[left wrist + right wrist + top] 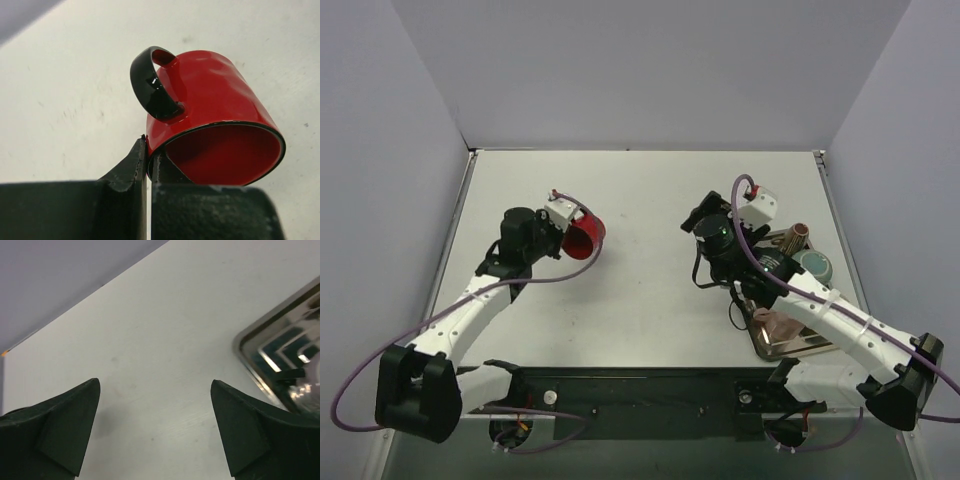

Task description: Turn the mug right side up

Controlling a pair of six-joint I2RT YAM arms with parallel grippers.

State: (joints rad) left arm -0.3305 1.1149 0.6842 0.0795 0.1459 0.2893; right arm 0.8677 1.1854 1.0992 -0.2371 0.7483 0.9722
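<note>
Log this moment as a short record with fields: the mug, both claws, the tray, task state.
mug: red mug, tipped sideways, mouth toward the left wrist camera
handle: black handle, on the mug's upper side
left claw: left claw shut on the mug's rim, just below the handle
right claw: right claw open, empty, over bare table
tray: metal tray, to the right of the right claw
task state: mug not yet upright

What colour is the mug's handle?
Black handle, red mug; clearest in the left wrist view.
</note>
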